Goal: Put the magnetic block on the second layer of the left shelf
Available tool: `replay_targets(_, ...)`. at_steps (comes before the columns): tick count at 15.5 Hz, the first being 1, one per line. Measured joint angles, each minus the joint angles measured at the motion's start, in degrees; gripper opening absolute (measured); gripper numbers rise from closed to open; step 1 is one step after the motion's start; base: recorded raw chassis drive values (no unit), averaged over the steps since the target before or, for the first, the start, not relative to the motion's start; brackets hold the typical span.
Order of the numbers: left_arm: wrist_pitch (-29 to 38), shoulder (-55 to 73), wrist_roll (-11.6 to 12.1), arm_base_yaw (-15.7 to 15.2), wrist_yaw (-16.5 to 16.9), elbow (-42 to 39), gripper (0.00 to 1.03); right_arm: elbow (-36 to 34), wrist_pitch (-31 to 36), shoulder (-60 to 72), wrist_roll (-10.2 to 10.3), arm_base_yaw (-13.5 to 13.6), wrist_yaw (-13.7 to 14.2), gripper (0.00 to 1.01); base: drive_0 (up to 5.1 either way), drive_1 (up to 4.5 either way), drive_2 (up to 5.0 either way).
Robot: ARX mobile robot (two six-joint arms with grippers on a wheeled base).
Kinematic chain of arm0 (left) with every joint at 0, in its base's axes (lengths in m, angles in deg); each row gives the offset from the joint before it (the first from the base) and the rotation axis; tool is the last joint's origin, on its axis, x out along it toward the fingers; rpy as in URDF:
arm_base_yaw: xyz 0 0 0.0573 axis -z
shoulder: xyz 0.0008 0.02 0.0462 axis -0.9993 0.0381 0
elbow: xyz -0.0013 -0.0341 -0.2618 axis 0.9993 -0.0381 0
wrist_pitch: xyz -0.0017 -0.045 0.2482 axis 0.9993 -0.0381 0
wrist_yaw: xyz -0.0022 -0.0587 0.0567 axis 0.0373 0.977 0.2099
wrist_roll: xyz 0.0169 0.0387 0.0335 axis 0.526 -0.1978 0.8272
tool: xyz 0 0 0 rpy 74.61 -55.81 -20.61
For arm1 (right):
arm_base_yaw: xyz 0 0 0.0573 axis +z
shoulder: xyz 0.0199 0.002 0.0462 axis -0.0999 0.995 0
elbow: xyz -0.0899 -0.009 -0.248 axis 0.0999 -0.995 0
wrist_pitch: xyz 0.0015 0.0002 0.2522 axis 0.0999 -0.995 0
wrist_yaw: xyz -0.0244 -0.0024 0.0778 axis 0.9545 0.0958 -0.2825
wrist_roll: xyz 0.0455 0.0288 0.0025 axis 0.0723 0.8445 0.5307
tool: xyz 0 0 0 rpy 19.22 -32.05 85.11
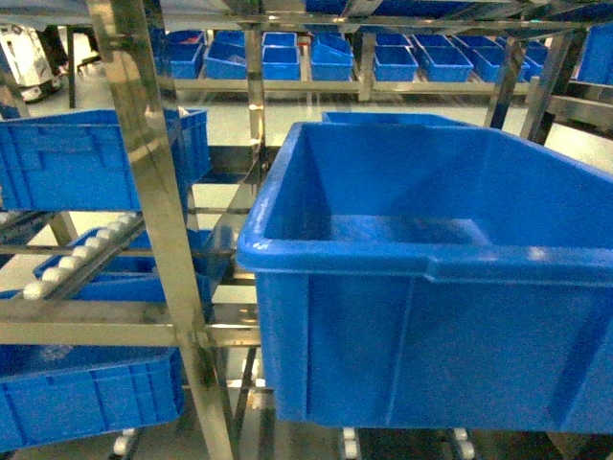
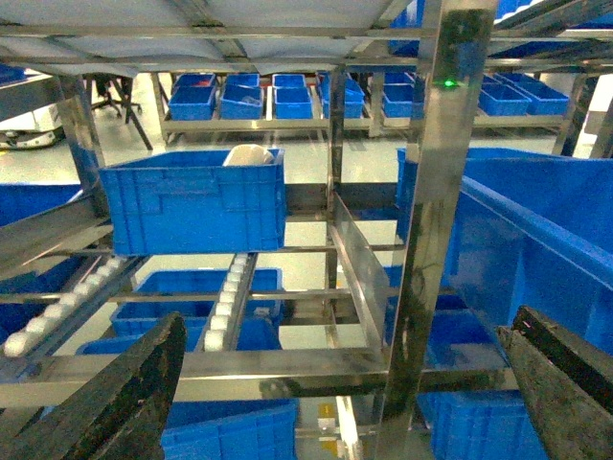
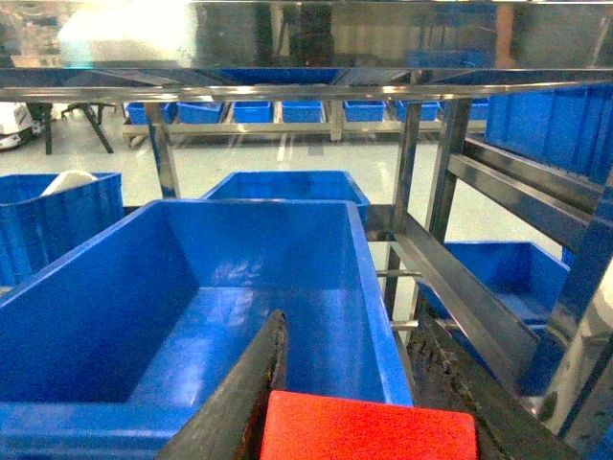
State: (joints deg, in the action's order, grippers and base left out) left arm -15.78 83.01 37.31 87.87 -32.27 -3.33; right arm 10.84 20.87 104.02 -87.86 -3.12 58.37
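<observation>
The magnetic block, a matte red cube, sits at the bottom of the right wrist view with my right gripper shut on it, its dark fingers pressed to both sides. It hangs just above the near rim of a large deep blue tote, whose inside is bare. That tote fills the head view and rests on a steel rack tier with white rollers, which I take as the left shelf second layer. My left gripper is open and holds nothing, facing a steel post. Neither gripper shows in the head view.
A shiny rack post stands left of the tote. Beyond it a blue bin sits on sloping white roller rails, with more bins below. A steel shelf runs close overhead. Rows of blue bins line the far racks.
</observation>
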Motion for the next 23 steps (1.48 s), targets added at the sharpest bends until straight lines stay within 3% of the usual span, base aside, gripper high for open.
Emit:
replay_targets(5, 0.15, 0.0, 0.0, 0.0, 0.02, 0.0, 0.98, 0.0, 0.11, -0.02, 0.0, 0.0, 0.0, 0.34, 0.1, 4.43, -4.2)
replay_targets(11, 0.0, 0.0, 0.0, 0.0, 0.04, 0.0, 0.98, 0.0, -0.09, 0.31, 0.09, 0.0, -0.04, 0.34, 0.0, 0.0, 0.0)
replay_targets(14, 0.0, 0.0, 0.0, 0.0, 0.04, 0.0, 0.98, 2.67, -2.29, 5.2, 7.72, 0.17, -6.78, 0.34, 0.0, 0.0, 0.0)
replay_targets(16, 0.02, 0.0, 0.0, 0.0, 0.04, 0.0, 0.98, 2.64, 5.64, 16.98, 11.67, 3.56, -9.75, 0.34, 0.0, 0.0, 0.0)
replay_targets(18, 0.0, 0.0, 0.0, 0.0, 0.04, 0.0, 0.98, 3.56, 8.52, 27.87, 11.02, 5.29, -10.32, 0.34, 0.0, 0.0, 0.0)
replay_targets(20, 0.0, 0.0, 0.0, 0.0, 0.04, 0.0, 0.98, 8.55, 11.69, 37.7, 8.59, 5.77, -9.57, 0.34, 0.0, 0.0, 0.0)
replay_targets(21, 0.0, 0.0, 0.0, 0.0, 0.04, 0.0, 0.98, 11.15, 11.76, 41.9, 7.45, 6.14, -8.59, 0.34, 0.0, 0.0, 0.0)
replay_targets(23, 0.0, 0.0, 0.0, 0.0, 0.04, 0.0, 0.98, 16.85, 10.08, 50.14, 7.08, 7.61, -7.34, 0.34, 0.0, 0.0, 0.0)
